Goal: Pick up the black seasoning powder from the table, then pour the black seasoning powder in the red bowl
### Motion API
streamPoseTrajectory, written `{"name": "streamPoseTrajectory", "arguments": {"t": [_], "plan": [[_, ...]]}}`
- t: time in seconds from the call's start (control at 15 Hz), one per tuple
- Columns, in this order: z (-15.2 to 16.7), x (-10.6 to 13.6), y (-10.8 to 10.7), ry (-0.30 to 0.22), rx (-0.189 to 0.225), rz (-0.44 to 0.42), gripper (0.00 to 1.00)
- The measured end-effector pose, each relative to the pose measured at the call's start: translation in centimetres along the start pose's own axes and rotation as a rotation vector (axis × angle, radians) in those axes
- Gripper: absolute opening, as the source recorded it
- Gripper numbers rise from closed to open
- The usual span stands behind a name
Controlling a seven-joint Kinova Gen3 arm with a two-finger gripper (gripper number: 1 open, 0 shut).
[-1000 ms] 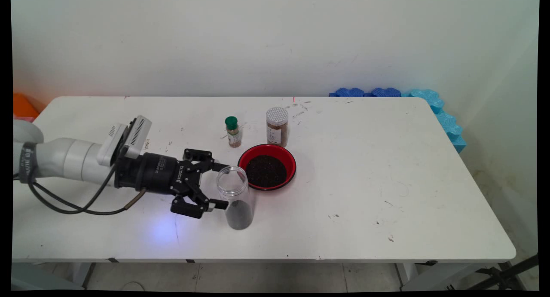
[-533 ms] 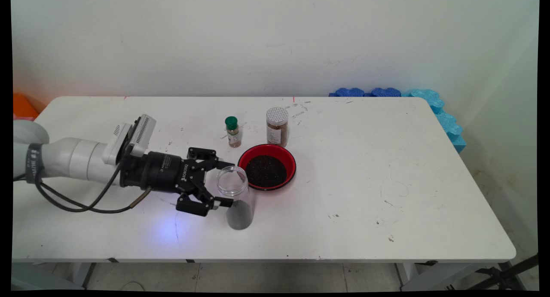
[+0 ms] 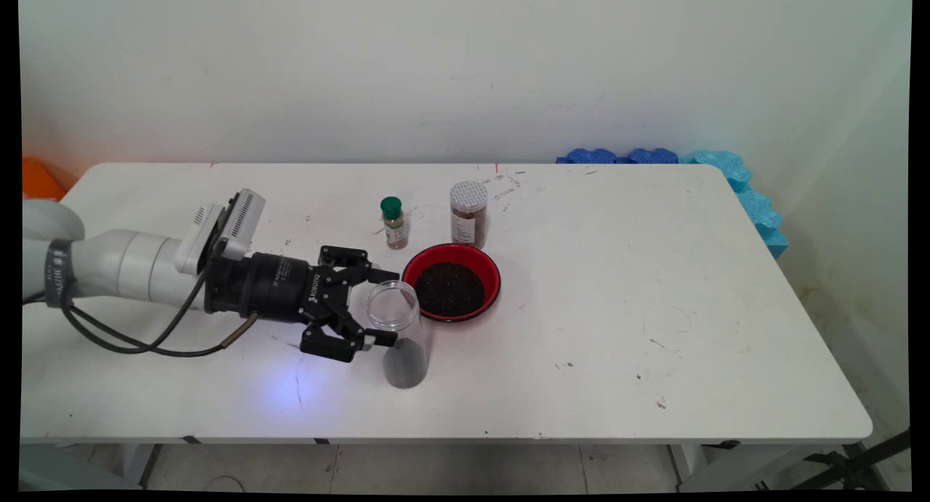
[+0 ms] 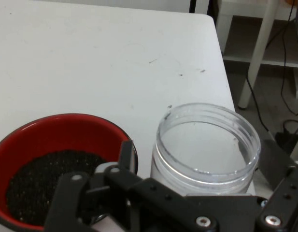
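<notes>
Black gripper (image 3: 383,307) level, astride jar (image 3: 396,335)

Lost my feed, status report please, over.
Gripper open, fingers either side of clear jar. Jar upright, lidless, dark grains at bottom. Red bowl of dark grains close beside jar.

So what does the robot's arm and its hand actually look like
The arm is made of rounded white segments, with a white finned box mounted near the wrist. Black cables loop beneath it. The hand is black: a round body with small white lettering, a jointed linkage, and two fingers with black tips.
</notes>
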Motion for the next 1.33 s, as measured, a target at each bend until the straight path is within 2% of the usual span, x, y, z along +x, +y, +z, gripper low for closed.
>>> {"name": "streamPoseTrajectory", "arguments": {"t": [0.07, 0.13, 0.87, 1.33], "plan": [[0.0, 0.0, 0.0, 0.001, -0.001, -0.001, 1.0], [0.1, 0.1, 0.0, 0.002, -0.001, -0.002, 0.0], [0.2, 0.1, 0.0, -0.005, -0.014, -0.001, 0.0], [-0.6, 2.4, -0.9, -0.018, -0.022, -0.048, 0.0]]}}
